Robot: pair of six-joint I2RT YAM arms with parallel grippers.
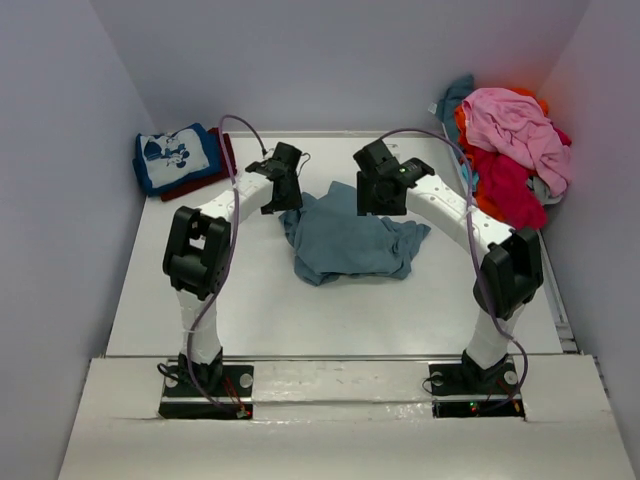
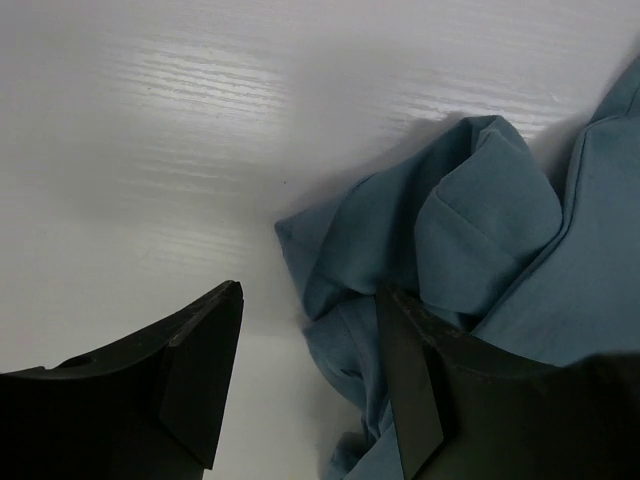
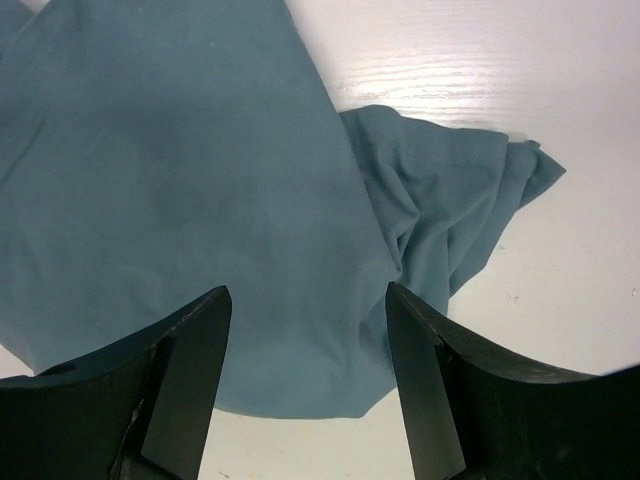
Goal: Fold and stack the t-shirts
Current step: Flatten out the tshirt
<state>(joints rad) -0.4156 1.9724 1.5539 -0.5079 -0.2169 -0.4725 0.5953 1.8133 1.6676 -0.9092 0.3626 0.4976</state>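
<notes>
A crumpled slate-blue t-shirt (image 1: 350,240) lies in the middle of the white table. My left gripper (image 1: 283,190) hangs open over its left edge; in the left wrist view the gripper (image 2: 310,375) straddles a bunched corner of the shirt (image 2: 480,230). My right gripper (image 1: 383,195) hangs open over the shirt's far right part; in the right wrist view the gripper (image 3: 305,385) stands over the flat cloth (image 3: 200,180) near its hem. Neither gripper holds anything. A folded blue tee with white cartoon print (image 1: 175,155) lies on a dark red one (image 1: 215,175) at the back left.
A heap of unfolded tees, pink (image 1: 520,125), red (image 1: 505,185), orange and teal, fills the back right corner. White walls close in the table on the left, back and right. Purple cables run along both arms.
</notes>
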